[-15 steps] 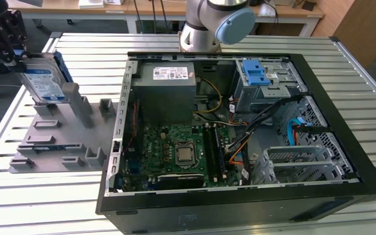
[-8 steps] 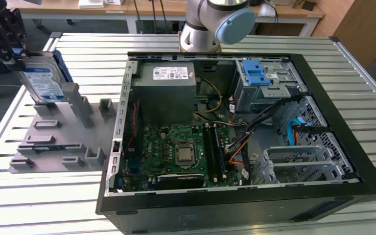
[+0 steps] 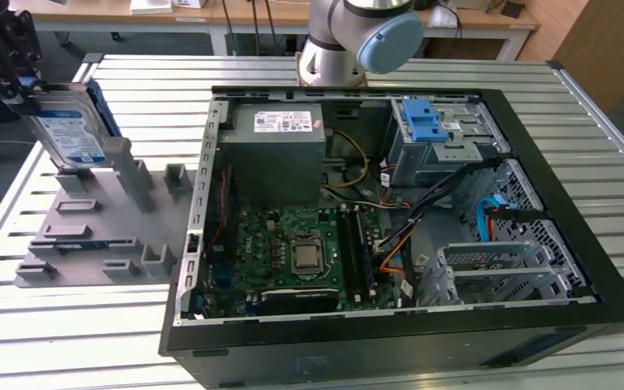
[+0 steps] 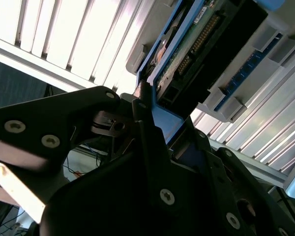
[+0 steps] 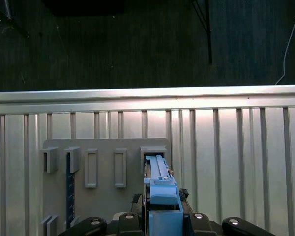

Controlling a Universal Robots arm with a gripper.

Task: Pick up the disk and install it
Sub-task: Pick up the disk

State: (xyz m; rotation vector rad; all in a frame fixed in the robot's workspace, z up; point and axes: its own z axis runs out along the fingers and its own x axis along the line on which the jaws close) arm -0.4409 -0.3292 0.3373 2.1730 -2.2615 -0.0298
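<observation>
Bench (image 3: 74,341): ribbed aluminium slats, bright and reflective, over dark floor

Item 1, claw (image 3: 22,81): black metal, bolted plates, clamped on the top edge of the disk (image 3: 68,130), which hangs straight down beneath it

Item 2, disk: flat silver rectangle, smooth metal face with a white-and-blue label. A bright blue plastic frame (image 3: 101,101) runs along its edges. In the second wrist view the underside shows a green circuit board (image 4: 184,54) and a row of connector pins

Item 3, rack (image 3: 84,236): matt grey plastic plate with upright posts and rectangular pockets, directly below the claw. In the first wrist view the disk sits edge-on over one slot (image 5: 155,156). Its lower edge is just above the rack, or barely in it; which one cannot be told

Item 4, computer case (image 3: 572,244): black steel shell, side open, wiring and green board inside. It stands well apart from the claw, toward the exterior view's right

Handling note, as judgement: the step in hand is the pick-up. Keep the disk vertical and in line with the slot so the plastic frame does not scrape the posts. The grip bears on a narrow edge, so hold it firm and avoid any swing
</observation>
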